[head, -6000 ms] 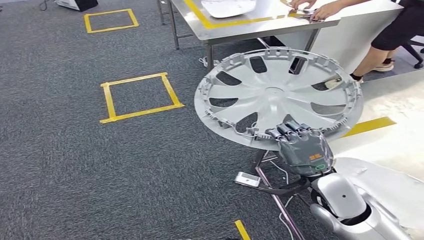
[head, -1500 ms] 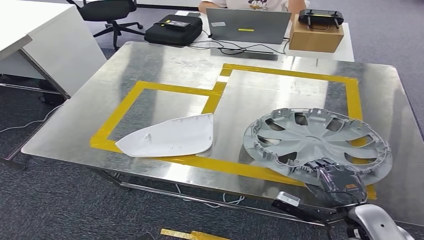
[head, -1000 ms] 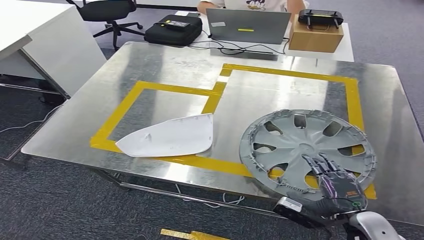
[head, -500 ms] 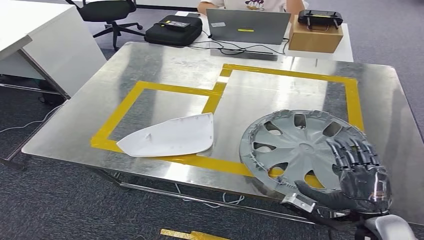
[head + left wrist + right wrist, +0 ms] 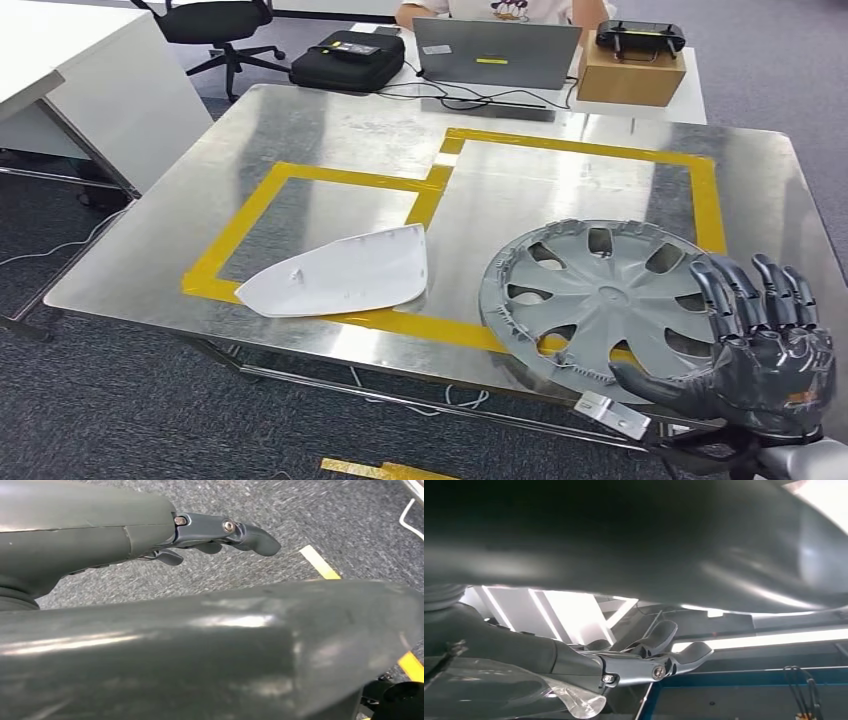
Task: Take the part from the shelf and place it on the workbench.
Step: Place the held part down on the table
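The grey wheel cover (image 5: 600, 295) lies flat on the steel workbench (image 5: 330, 130), near its front right corner, across the front strip of the right yellow tape frame (image 5: 580, 148). My right hand (image 5: 760, 350) hovers above the cover's near right rim with fingers spread, holding nothing and clear of the cover. In the right wrist view its fingers (image 5: 659, 655) stretch out with nothing in them. In the left wrist view my left hand (image 5: 215, 535) hangs over grey carpet, fingers loosely extended and holding nothing.
A white moulded panel (image 5: 340, 272) lies in the left tape frame. Behind the workbench a table carries a laptop (image 5: 495, 50), a cardboard box (image 5: 632, 65) and a black bag (image 5: 347, 58), with a person (image 5: 500, 8) seated there. A white desk (image 5: 90, 80) stands at left.
My right hand let go of the wheel cover, which settled flat on the workbench; the hand then rose and drifted right with its fingers spread. Six seconds ago I was carrying the cover across the floor.
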`<state>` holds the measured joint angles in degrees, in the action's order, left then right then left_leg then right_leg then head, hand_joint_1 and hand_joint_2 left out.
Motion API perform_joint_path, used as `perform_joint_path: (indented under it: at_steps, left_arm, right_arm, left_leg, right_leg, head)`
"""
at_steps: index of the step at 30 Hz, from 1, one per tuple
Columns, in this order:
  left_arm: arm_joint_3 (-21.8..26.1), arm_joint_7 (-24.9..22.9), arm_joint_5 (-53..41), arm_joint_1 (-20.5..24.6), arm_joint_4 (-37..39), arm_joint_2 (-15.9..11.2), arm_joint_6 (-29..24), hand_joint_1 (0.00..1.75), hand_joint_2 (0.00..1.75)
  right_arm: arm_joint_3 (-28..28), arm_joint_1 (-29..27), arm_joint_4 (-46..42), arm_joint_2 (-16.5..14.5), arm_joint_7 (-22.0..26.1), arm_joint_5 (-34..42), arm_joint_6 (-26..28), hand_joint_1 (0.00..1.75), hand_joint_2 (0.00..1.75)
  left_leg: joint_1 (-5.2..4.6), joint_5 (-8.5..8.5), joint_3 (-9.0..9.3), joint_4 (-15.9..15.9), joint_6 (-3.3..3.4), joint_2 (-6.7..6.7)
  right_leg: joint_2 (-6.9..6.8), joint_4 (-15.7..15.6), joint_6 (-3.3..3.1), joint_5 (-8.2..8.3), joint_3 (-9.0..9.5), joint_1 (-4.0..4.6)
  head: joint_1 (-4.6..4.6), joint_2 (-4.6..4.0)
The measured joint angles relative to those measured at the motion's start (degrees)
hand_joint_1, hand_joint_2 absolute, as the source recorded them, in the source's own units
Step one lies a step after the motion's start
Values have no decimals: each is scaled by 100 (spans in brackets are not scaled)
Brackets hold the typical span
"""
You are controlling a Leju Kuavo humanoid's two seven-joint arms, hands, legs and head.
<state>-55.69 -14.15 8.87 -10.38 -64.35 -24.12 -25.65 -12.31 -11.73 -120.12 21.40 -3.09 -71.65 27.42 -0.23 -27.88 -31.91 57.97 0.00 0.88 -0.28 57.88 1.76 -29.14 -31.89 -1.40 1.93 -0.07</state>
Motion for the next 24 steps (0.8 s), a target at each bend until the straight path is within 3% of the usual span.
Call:
perform_joint_path:
  at_steps: [7,12,14,17,18,19,20,22,24]
  left_arm:
    - [-74,-28,74,6,-44,-42,-103,0,0]
    - [-108,-106,84,5,-118,-68,-205,0,0]
    - [-116,-119,85,10,-150,-73,-232,0,0]
    - [-161,-148,95,30,-171,-73,-277,0,0]
    - [-188,-157,103,34,-172,-73,-291,0,0]
    - [-214,-164,112,36,-173,-73,-308,0,0]
    - [-236,-169,122,37,-177,-73,-323,0,0]
    - [-264,-172,143,43,-187,-74,-356,0,0]
    - [-289,-171,172,55,-197,-79,-390,0,0]
  right_arm:
    - [-2,-36,-3,0,-85,-17,-3,0,0]
    - [-2,-69,-26,0,-123,-3,-16,0,0]
    - [-2,-99,-47,0,-132,4,-24,0,0]
    - [0,-154,-51,0,-161,22,-100,0,0]
    - [0,-166,-50,0,-180,35,-144,0,0]
    - [0,-174,-50,0,-201,51,-193,0,0]
    - [1,-179,-49,0,-225,73,-242,0,0]
    - [7,-183,-49,0,-270,114,-324,0,0]
    - [27,-195,-50,-1,-316,150,-398,0,0]
  left_leg:
    - [-14,-23,-20,47,43,0]
    - [-15,14,-34,23,147,11]
    - [16,99,-23,-70,210,38]
    - [22,163,-81,-101,258,60]
    - [17,175,-105,-98,256,66]
    - [15,188,-124,-94,249,73]
    - [18,200,-141,-87,236,79]
    - [22,220,-175,-52,198,83]
    - [10,246,-214,-1,138,78]
  right_leg:
    - [1,-2,31,13,-1,-17]
    - [2,-38,119,30,3,-25]
    - [8,142,142,-168,-81,-18]
    - [16,1131,157,-799,-463,-15]
    - [16,1388,167,-895,-543,-17]
    - [15,1452,175,-876,-529,-19]
    - [11,1277,181,-748,-396,-22]
    - [-16,486,186,-421,88,-29]
    - [-30,-63,139,-264,405,-15]
  head:
    - [-1,0]
    - [1,0]
    - [9,0]
    - [14,0]
    - [11,0]
    - [11,0]
    - [11,0]
    - [13,0]
    - [6,0]
